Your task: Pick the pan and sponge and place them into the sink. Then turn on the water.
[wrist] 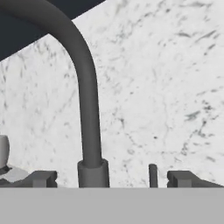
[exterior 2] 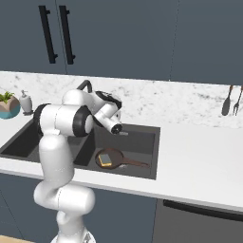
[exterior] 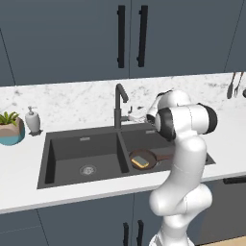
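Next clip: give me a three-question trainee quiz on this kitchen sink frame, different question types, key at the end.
1. True or false: the sponge lies in the pan.
2. Which basin of the sink holds the pan, seen from the robot? A) left B) right C) neither
3. Fill in: the gripper faces the ____ with its fingers apart.

Key: 1 true. 2 B. 3 faucet; its lever stands between the fingertips, untouched.

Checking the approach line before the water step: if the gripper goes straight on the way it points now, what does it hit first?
Most likely the faucet. In the hand view the open gripper has the faucet's base and its small lever between the fingertips, with the marble backsplash behind. How far off the faucet is remains unclear.
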